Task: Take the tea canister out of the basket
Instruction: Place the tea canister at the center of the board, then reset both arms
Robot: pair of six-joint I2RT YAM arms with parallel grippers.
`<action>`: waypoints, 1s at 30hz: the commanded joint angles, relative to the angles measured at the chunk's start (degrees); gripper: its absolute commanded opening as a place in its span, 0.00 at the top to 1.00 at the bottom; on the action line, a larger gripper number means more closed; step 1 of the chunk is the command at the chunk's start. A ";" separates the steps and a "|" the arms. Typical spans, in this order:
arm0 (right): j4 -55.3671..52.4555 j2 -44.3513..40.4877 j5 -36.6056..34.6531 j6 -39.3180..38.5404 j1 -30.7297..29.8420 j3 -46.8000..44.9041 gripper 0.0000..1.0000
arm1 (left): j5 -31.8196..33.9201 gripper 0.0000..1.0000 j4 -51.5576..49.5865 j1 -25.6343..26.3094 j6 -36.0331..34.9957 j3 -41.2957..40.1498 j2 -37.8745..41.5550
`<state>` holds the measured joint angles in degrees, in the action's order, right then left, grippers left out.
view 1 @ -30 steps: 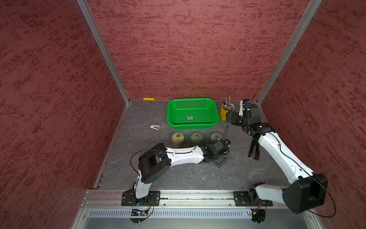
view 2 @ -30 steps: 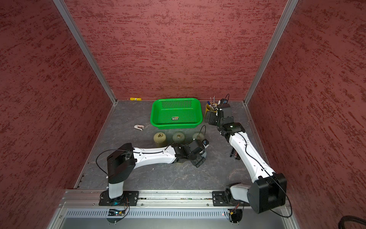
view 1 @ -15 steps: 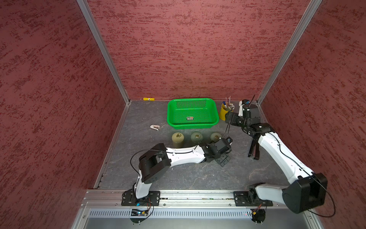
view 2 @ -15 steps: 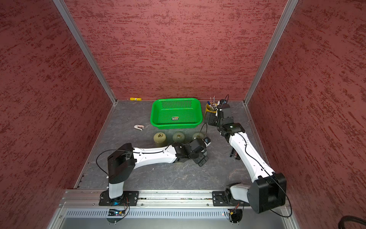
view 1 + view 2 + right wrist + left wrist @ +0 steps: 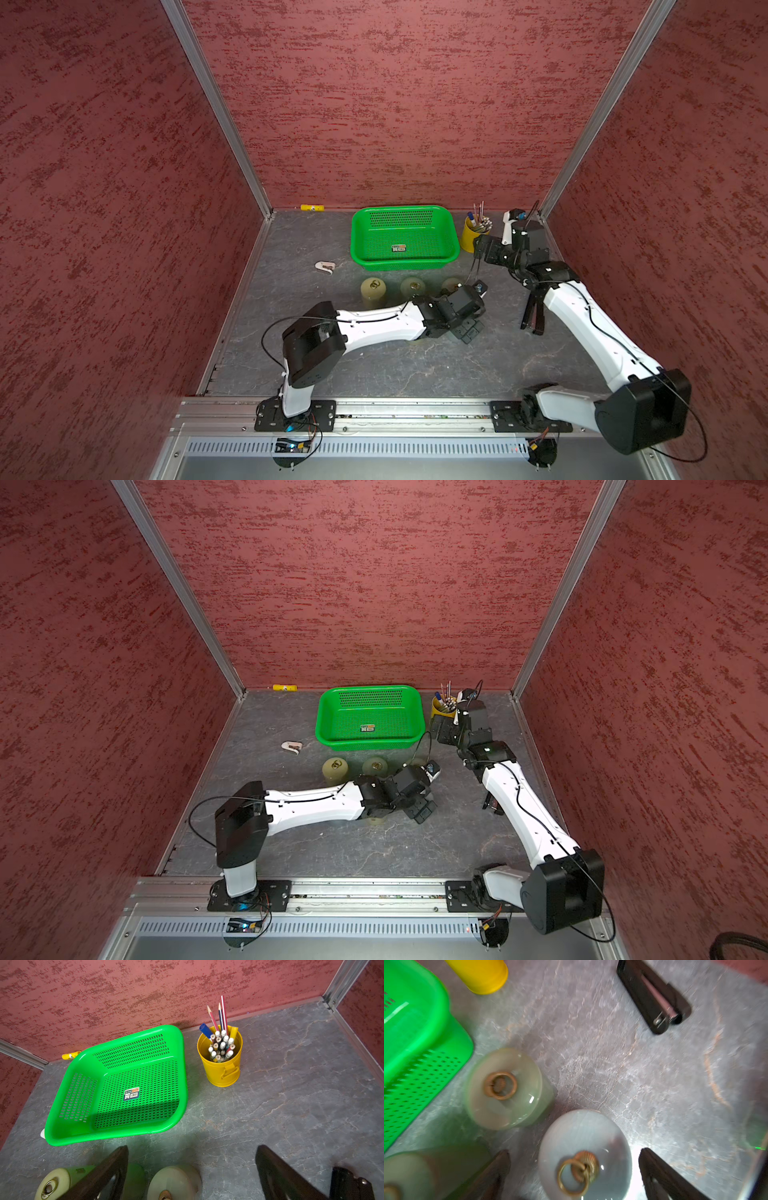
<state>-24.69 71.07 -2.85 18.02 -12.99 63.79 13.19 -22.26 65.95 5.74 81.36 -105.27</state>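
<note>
Reading from the left, a small yellow object [image 5: 309, 207] is seen against the back wall and a white clip [image 5: 324, 266] on the grey table [image 5: 374, 374]. The basket [image 5: 358, 241] is set at the back centre. One sticker [image 5: 131, 1093] is fixed to its perforated floor. A barcode and an orange band are shown on it, but the print is too small to be read.

Just in front of the basket, a row of three pale green canisters [image 5: 412, 286] with brass ring pulls is stood upright. The tea canister [image 5: 583, 1126] is stood on the table outside the basket, near the right end of that row. It is shown clearly only in the left wrist view.

The tea canister is bracketed by the left gripper [image 5: 574, 1150], whose jaws are spread to either side of the lid without clamping it. A gap between each jaw and the canister wall can be seen through the blur.

Further right, a yellow bucket [image 5: 467, 239] of pencils is stood beside the basket. The right gripper [image 5: 192, 1147] is held near it, jaws parted and empty. A black stapler [image 5: 533, 311] is laid beyond.
</note>
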 commanded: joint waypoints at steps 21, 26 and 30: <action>7.11 -9.35 -13.09 -5.59 7.71 -7.12 0.01 | 3.49 0.00 9.86 -49.37 3.97 -25.85 34.42; 7.71 -7.46 -13.53 -4.66 10.39 -8.64 0.01 | 5.81 0.00 26.34 -57.44 -1.41 -39.61 36.83; 11.94 -7.08 -14.58 -4.67 11.23 -11.46 0.01 | -0.96 0.00 35.89 -64.64 -1.23 -45.45 34.39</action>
<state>-17.54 63.79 -15.07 13.08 -2.42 53.67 15.62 1.28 4.47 6.11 37.74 -69.89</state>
